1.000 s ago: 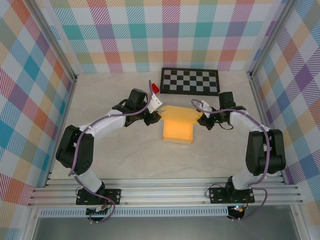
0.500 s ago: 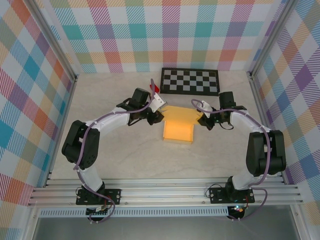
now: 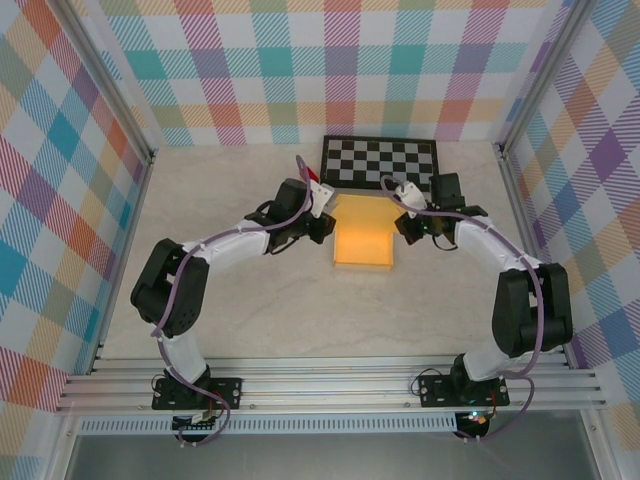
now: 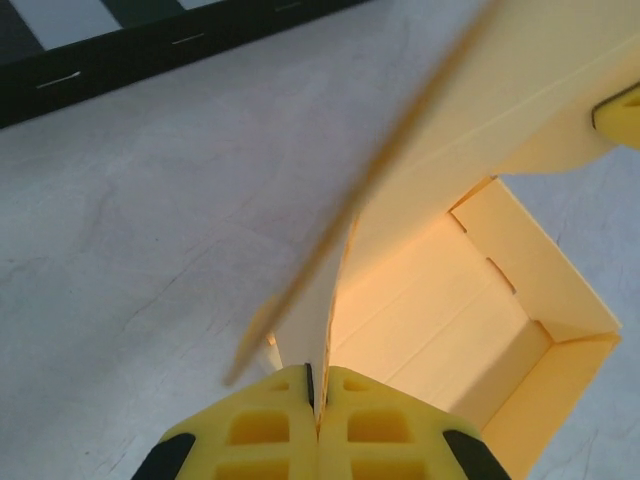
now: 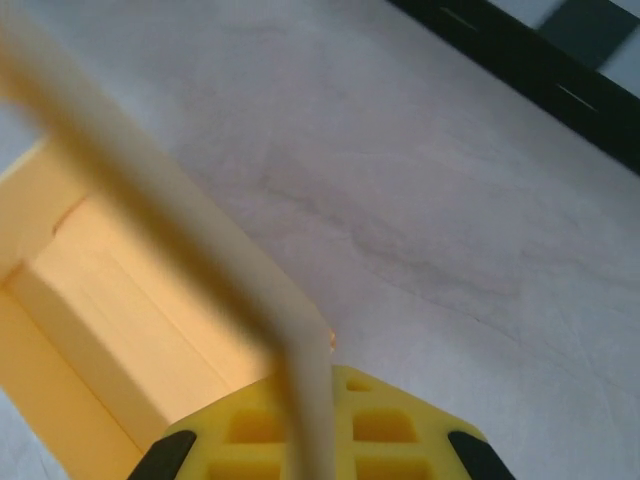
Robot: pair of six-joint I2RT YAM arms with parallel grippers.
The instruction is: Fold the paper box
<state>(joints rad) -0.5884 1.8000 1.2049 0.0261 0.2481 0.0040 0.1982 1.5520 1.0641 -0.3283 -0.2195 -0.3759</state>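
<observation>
One paper box (image 3: 363, 240) slid back — two tools (image 3: 322, 226) (image 3: 404, 224) pinching

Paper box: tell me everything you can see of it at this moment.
The paper box is thin yellow-orange card, part-folded into a shallow open tray with raised side walls and crease lines across its floor. A paler flap rises at its far end, toward the checkerboard mat. It sits on the table between the two arms. The left gripper is shut on the card at the box's left side, and the right gripper is shut on its right side.
</observation>
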